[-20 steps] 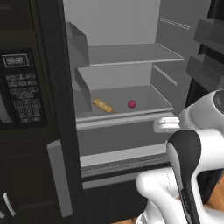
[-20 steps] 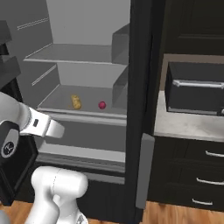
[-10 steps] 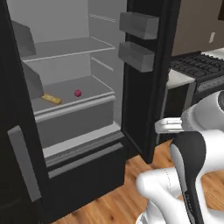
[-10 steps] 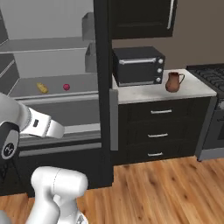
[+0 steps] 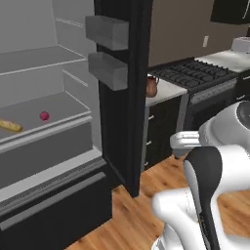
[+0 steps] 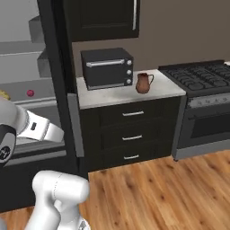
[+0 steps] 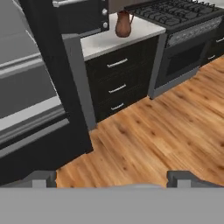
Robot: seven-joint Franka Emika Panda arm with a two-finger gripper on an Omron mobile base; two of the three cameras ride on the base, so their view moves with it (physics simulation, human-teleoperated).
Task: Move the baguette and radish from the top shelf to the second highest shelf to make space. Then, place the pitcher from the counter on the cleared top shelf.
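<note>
Left base view: the open fridge occupies the left side, its black door [image 5: 122,88] swung outward and carrying two grey door bins. A short golden-brown baguette [image 5: 10,125] and a small round magenta-red radish [image 5: 44,115] lie apart from each other on the pale grey shelf [image 5: 63,105] with the light front edge; another pale shelf sits above it. The door edge stands between this shelf and the reddish-brown clay pitcher [image 5: 151,87], of which a good part is visible past the door, resting on the light grey speckled counter [image 5: 168,90]. A black gas stove [image 5: 195,75] adjoins the counter to the right. The white arm rises at lower right, folded low over the wooden floor. Right base view: the pitcher [image 6: 143,83] stands upright on the counter [image 6: 130,92], near a black toaster oven [image 6: 107,68] to its left, above black drawers [image 6: 132,130] with silver bar handles. The radish [image 6: 30,93] shows on the fridge shelf at far left, with the baguette [image 6: 3,95] at the picture's edge. A white arm link crosses the lower left, in front of the fridge. Hand view: the gripper [image 7: 111,178] points down at the wooden floor [image 7: 148,135], its two dark finger tips set wide apart with nothing between them. The pitcher [image 7: 124,24] stands at the top on the counter, well apart from the gripper.
</note>
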